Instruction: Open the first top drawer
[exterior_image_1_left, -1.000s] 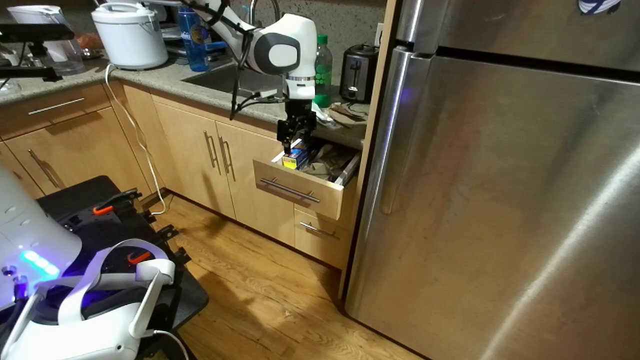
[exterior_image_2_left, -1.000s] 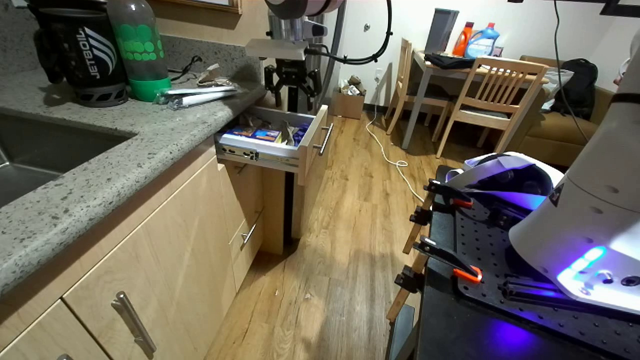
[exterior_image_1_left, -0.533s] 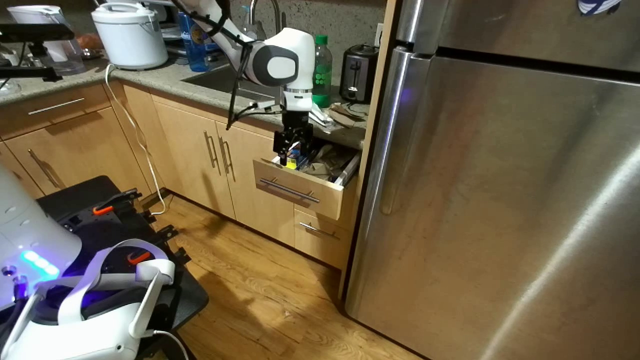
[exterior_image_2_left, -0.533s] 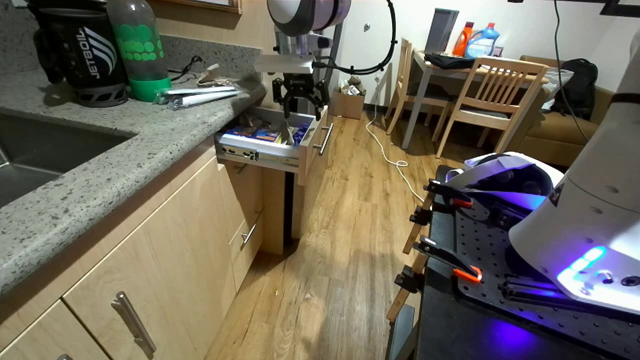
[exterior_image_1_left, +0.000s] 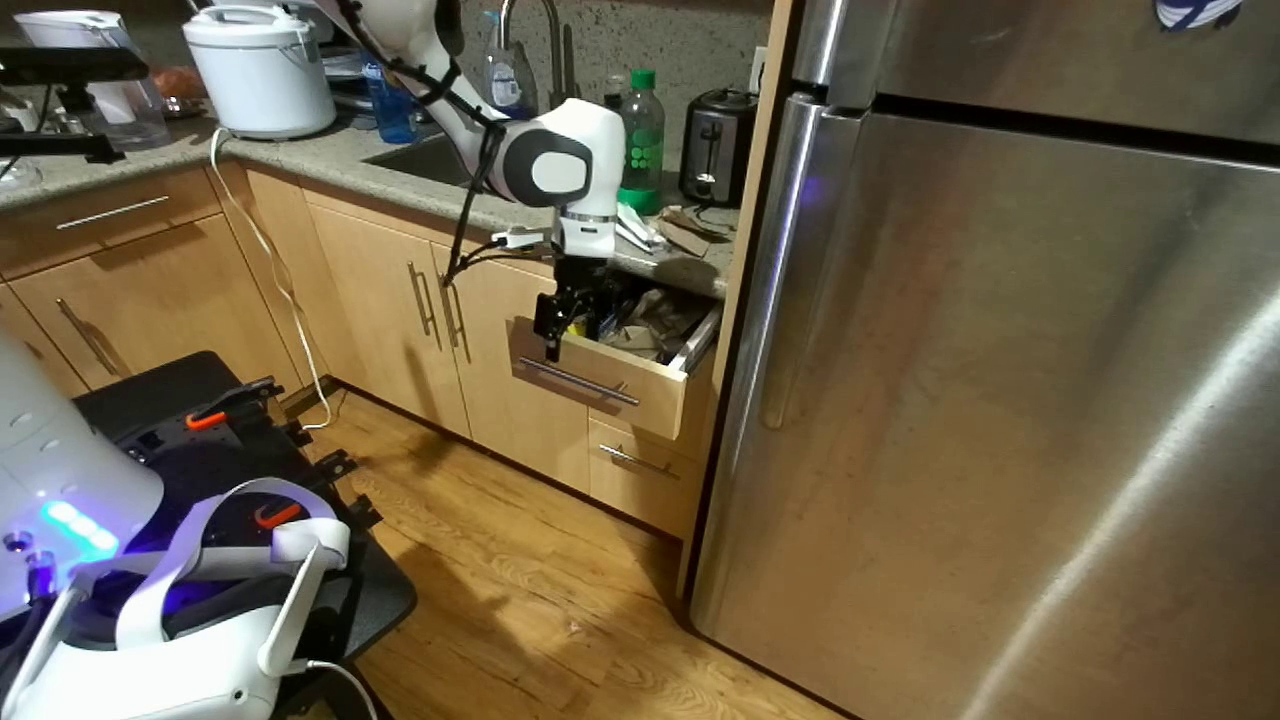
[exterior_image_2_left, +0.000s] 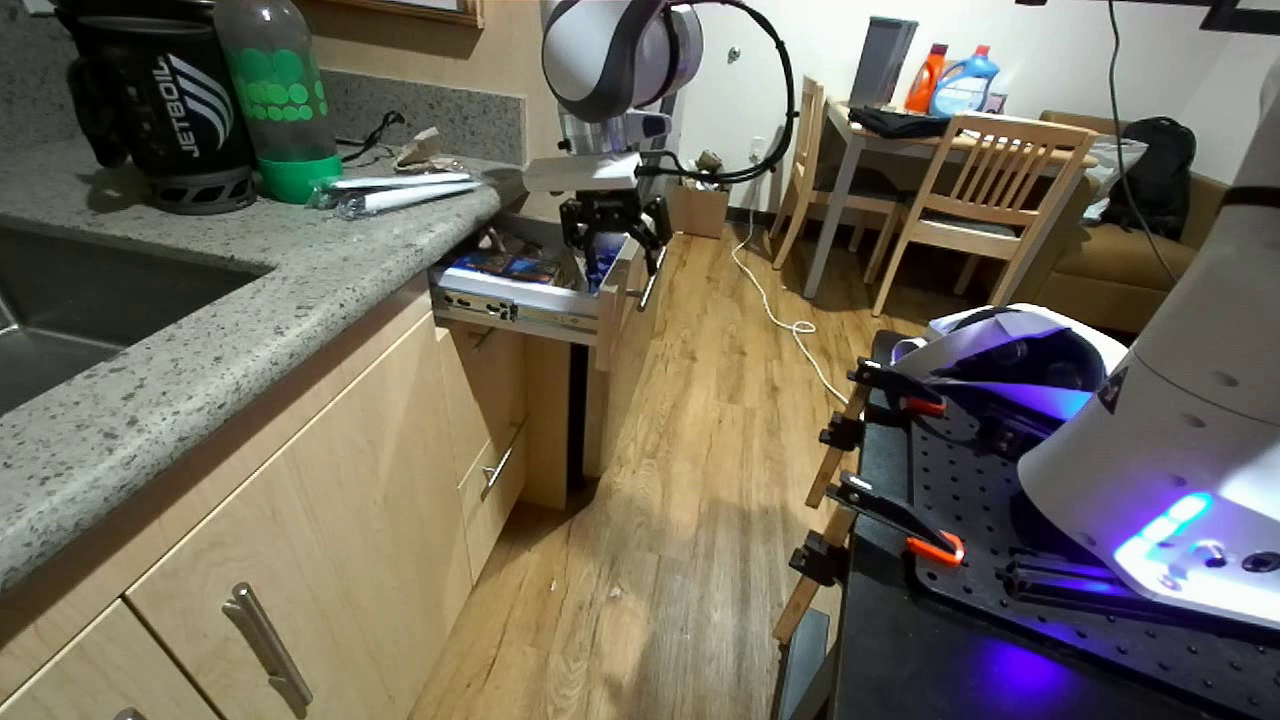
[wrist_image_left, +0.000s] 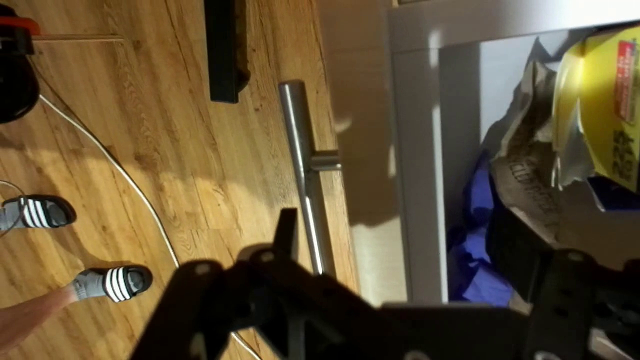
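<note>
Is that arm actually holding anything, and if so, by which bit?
Nothing is held: the end effector stands open, straddling the drawer front without being closed on it.

The wrist view looks down close on the drawer (wrist_image_left: 417, 175) both exterior views share.

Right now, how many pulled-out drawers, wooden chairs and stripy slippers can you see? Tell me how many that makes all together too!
Pulled-out drawer: 1
Wooden chairs: 2
Stripy slippers: 2
Total: 5
</note>
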